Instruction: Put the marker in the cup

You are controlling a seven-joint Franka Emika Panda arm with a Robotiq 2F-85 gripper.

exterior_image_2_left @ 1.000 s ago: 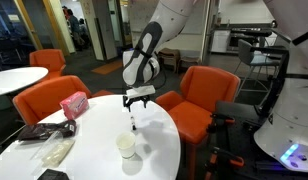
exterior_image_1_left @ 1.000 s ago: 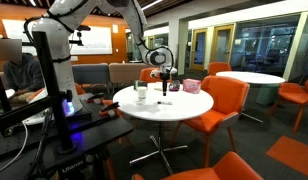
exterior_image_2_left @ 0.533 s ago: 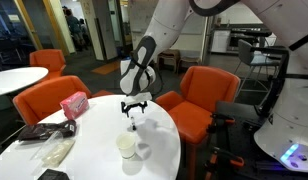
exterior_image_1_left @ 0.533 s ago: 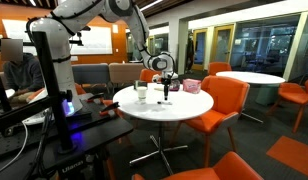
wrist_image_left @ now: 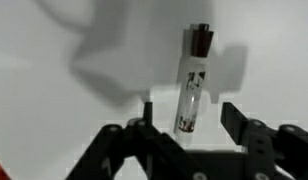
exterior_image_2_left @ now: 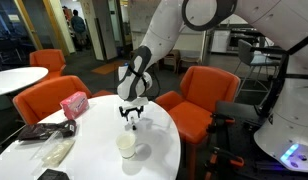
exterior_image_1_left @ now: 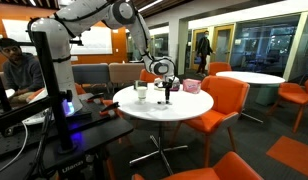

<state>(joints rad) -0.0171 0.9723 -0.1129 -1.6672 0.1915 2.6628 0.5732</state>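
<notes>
The marker (wrist_image_left: 192, 84) lies on the white table; in the wrist view it is a pale stick with a dark cap, its near end between my open fingers. My gripper (wrist_image_left: 190, 115) hangs just above it, fingers on either side, not touching it. In both exterior views the gripper (exterior_image_2_left: 132, 113) (exterior_image_1_left: 166, 92) is low over the table. The cup (exterior_image_2_left: 126, 146) stands on the table in front of the gripper, pale; it also shows in an exterior view (exterior_image_1_left: 141, 93). The marker itself can be seen just below the gripper in the exterior views.
The round white table (exterior_image_2_left: 164, 140) also bears a pink box (exterior_image_2_left: 73, 103), a clear bag (exterior_image_2_left: 52, 151) and a low dark object (exterior_image_2_left: 52, 175). Orange chairs (exterior_image_2_left: 199, 95) ring the table. A person (exterior_image_1_left: 14, 70) sits at a desk beside the robot's stand.
My gripper has come down toward the table and the marker, and moved slightly toward the cup. The marker and cup have not moved.
</notes>
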